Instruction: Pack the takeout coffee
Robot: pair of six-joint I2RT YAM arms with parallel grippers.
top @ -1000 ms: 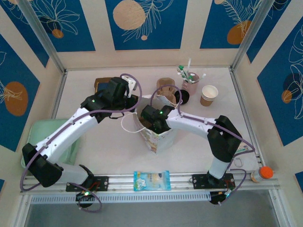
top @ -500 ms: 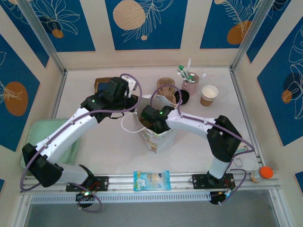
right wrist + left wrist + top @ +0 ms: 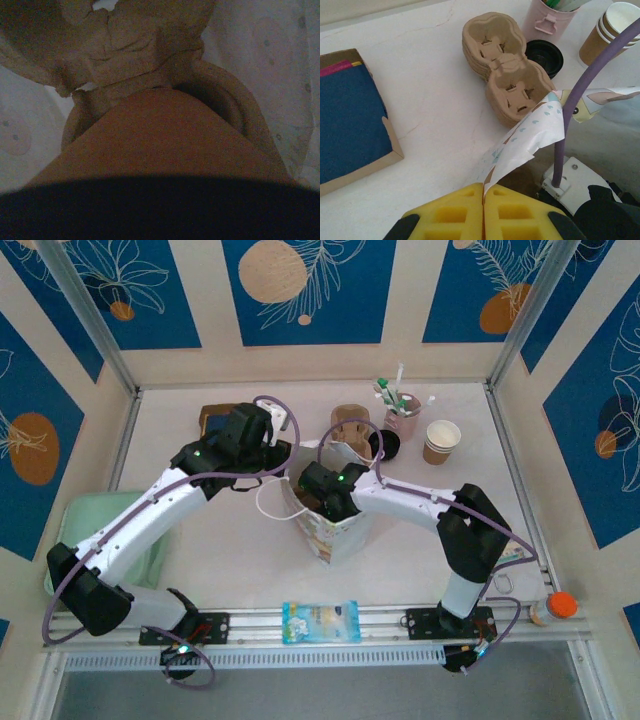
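Nothing's moved lately | left fingers (image 3: 447, 215) pinch bag (image 3: 530, 135) rim open | right fingers hold cup (image 3: 160, 135) inside bag | next: seat it, let go

The fingertips of the right gripper (image 3: 322, 490) are hidden inside the paper bag (image 3: 335, 535), and the takeout coffee is held between them. In the right wrist view the takeout coffee (image 3: 160, 135) is blurred and dim, and its black lid is at the bottom of the picture. In the left wrist view the left gripper (image 3: 483, 195) is cut off by the bottom edge, the cardboard box (image 3: 350, 130) by the left edge, the pink cup (image 3: 545, 22) by the top edge. The green tray (image 3: 78, 515) is partly covered by the left arm.
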